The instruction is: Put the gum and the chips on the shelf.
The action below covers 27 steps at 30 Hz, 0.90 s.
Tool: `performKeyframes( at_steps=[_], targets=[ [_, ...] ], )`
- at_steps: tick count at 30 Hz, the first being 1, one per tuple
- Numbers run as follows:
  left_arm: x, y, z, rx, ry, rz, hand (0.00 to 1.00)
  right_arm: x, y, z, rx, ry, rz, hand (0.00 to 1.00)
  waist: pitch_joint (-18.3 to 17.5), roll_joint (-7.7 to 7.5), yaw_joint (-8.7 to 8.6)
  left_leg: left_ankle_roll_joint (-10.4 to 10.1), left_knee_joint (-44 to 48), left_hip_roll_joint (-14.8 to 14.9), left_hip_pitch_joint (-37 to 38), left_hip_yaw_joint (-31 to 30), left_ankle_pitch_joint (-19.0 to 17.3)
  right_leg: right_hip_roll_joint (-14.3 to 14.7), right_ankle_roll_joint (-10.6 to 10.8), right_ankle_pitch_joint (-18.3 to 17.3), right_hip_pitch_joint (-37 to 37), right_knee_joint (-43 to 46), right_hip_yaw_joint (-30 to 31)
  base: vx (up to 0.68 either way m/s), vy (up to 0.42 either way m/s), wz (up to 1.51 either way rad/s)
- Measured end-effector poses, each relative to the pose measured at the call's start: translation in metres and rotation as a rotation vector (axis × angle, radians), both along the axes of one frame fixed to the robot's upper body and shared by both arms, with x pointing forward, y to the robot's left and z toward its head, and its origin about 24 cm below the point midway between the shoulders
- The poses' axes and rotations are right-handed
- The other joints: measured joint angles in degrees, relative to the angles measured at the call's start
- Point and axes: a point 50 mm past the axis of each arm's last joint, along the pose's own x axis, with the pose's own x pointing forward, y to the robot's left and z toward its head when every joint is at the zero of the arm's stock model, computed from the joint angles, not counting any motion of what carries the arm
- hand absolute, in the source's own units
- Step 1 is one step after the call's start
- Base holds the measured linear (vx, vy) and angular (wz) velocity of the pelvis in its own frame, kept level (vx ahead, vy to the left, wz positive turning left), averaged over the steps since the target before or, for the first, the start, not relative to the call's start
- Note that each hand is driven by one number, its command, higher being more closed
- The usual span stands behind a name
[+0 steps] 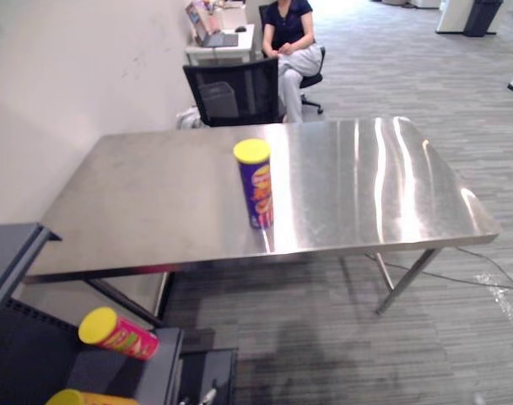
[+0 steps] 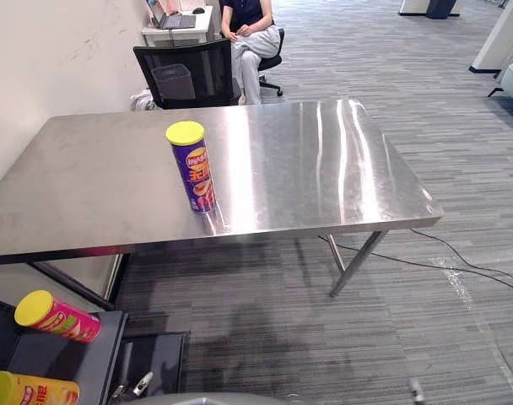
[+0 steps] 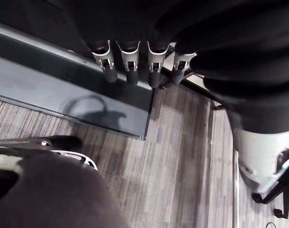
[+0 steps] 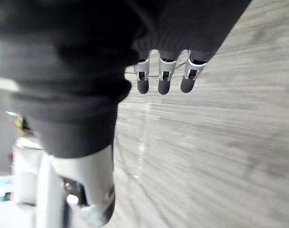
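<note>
A purple chips can [image 1: 256, 186] with a yellow lid stands upright near the front edge of the steel table [image 1: 147, 194], a little left of its middle. At my lower left is a dark shelf [image 1: 16, 359]. On it a pink chips can [image 1: 117, 333] stands upright, and beside it, nearer me, stands a yellow can [image 2: 33, 391]. My left hand [image 3: 130, 64] hangs with straight fingers above a dark flat panel [image 3: 63, 90] and the carpet, holding nothing. Over bare carpet my right hand [image 4: 163, 76] hangs down, fingers straight and empty.
A black office chair [image 1: 235, 91] stands against the table's far edge. Behind it a person [image 1: 290, 38] sits at a white desk [image 1: 218, 42] with a laptop. A wall runs along the left. Grey carpet spreads to the right and in front of the table.
</note>
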Motion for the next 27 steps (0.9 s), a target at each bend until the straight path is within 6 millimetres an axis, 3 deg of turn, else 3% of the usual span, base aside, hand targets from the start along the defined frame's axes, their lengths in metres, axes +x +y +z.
performKeyframes(
  at_steps=[3, 4, 8, 10, 11, 14, 16, 21, 27],
  targets=[
    [0.004, 0.002, 0.003, 0.007, -0.026, 0.005, 0.0, 0.031, -0.028, 0.046, -0.197, -0.123, 0.013, 0.0, 0.12, -0.45, 0.48, 0.23, 0.01, -0.44, -0.01, 0.02, -0.14, -0.47, 0.14, 0.09, -0.18, 0.05, 0.11, 0.0, 0.046, -0.02],
    [0.005, 0.004, 0.004, 0.012, -0.039, 0.014, 0.0, 0.051, -0.038, 0.078, -0.329, -0.197, 0.047, 0.0, 0.06, -0.58, 0.54, 0.32, 0.01, -0.64, -0.22, 0.02, -0.19, -0.72, 0.19, 0.11, -0.59, 0.19, 0.24, -0.03, 0.045, -0.04],
    [0.001, 0.006, 0.005, 0.017, -0.035, 0.025, 0.0, 0.08, -0.039, 0.132, -0.544, -0.315, 0.146, 0.0, 0.05, -0.62, 0.55, 0.53, 0.01, -0.91, -0.31, -0.06, -0.29, -0.89, 0.21, 0.12, -0.75, 0.25, 0.29, -0.01, 0.01, -0.01],
    [-0.004, 0.007, 0.006, 0.027, -0.025, 0.007, 0.0, 0.092, -0.031, 0.167, -0.684, -0.398, 0.223, 0.0, 0.04, -0.63, 0.47, 0.6, 0.01, -1.01, -0.4, -0.08, -0.34, -0.98, 0.22, 0.12, -0.85, 0.22, 0.3, 0.0, 0.0, 0.0],
    [-0.005, 0.007, 0.006, 0.028, -0.022, 0.003, 0.0, 0.094, -0.028, 0.176, -0.712, -0.423, 0.244, 0.0, 0.04, -0.64, 0.45, 0.61, 0.01, -1.03, -0.45, -0.09, -0.34, -0.99, 0.22, 0.12, -0.9, 0.21, 0.3, 0.0, 0.0, 0.0],
    [-0.006, 0.007, 0.006, 0.022, -0.027, 0.015, 0.0, 0.111, 0.004, 0.222, -0.868, -0.592, 0.428, 0.0, -0.35, -0.99, 0.07, 0.68, 0.08, -0.94, -1.48, -0.07, -0.37, -0.88, 0.24, 0.16, -2.0, 0.18, 0.34, 0.01, -0.001, -0.01],
    [-0.004, 0.006, 0.007, 0.019, -0.044, 0.027, 0.0, 0.124, 0.03, 0.24, -0.942, -0.657, 0.583, 0.0, -0.56, -1.52, -0.14, 0.67, 0.12, -0.88, -1.47, -0.06, -0.39, -0.78, 0.24, 0.16, -1.96, 0.12, 0.32, 0.02, -0.003, -0.01],
    [0.003, 0.009, 0.01, 0.03, -0.077, 0.023, 0.0, 0.152, 0.068, 0.246, -0.915, -0.755, 0.918, 0.0, -0.96, -2.89, 0.52, 0.93, 0.2, -0.99, -1.53, -0.12, -0.57, -0.92, 0.24, 0.16, -1.86, 0.04, 0.19, 0.03, 0.005, 0.01],
    [0.006, 0.007, 0.01, 0.032, -0.087, 0.021, 0.0, 0.178, 0.115, 0.223, -0.698, -0.803, 1.325, 0.0, -0.97, -2.85, 1.08, 1.08, 0.99, -1.67, -2.08, -2.18, -0.61, -1.67, 0.3, 0.2, -0.69, 0.08, -1.78, 0.01, 0.017, 0.17]
  ],
)
